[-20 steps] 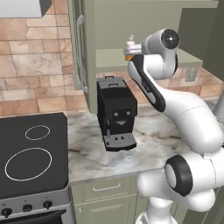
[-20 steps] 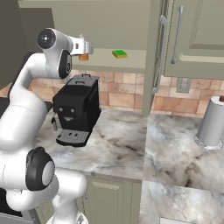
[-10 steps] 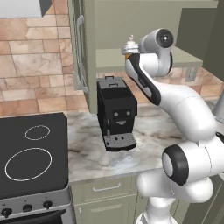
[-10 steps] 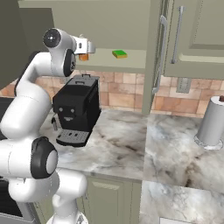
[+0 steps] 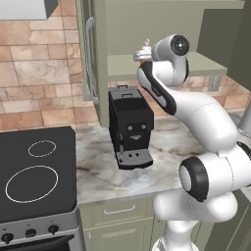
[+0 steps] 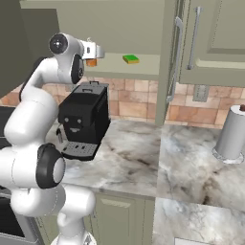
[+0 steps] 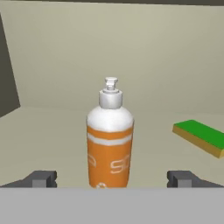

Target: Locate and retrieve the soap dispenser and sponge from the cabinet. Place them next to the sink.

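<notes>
Jaws wide open, gripping nothing, flank the upright bottle [image 7: 110,144] on the cabinet shelf [image 7: 52,131]; sponge [image 7: 199,137] at 3 o'clock.

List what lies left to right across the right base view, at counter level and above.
Gripper at the soap dispenser → coffee machine → sponge → cabinet door handle → paper towel roll.
</notes>
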Tool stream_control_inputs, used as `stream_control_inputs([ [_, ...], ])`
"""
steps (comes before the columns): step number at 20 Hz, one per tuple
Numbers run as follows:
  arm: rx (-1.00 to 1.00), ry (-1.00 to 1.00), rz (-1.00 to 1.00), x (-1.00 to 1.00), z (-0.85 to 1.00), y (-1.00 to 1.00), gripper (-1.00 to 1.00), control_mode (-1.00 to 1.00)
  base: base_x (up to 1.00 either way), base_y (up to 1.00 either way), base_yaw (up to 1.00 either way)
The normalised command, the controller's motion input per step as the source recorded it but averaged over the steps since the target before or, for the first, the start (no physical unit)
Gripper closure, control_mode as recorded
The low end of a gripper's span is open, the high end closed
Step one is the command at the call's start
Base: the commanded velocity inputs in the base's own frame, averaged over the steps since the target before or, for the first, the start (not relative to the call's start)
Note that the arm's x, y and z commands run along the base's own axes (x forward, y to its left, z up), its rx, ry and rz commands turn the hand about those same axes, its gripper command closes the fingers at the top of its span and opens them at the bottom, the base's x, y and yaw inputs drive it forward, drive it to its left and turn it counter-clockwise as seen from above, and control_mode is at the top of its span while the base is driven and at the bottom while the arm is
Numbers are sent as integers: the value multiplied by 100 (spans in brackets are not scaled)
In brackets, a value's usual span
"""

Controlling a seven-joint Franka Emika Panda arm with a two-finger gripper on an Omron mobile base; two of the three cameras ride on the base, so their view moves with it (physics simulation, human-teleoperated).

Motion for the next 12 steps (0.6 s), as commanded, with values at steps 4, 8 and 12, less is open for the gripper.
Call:
stream_control_inputs([
  [4,0,-4,0,15,-6,0,-100,-100,0,0,0],
  [8,0,-1,0,13,-10,0,-100,-100,0,0,0],
  [12,0,-1,0,18,-6,0,-100,-100,0,0,0],
])
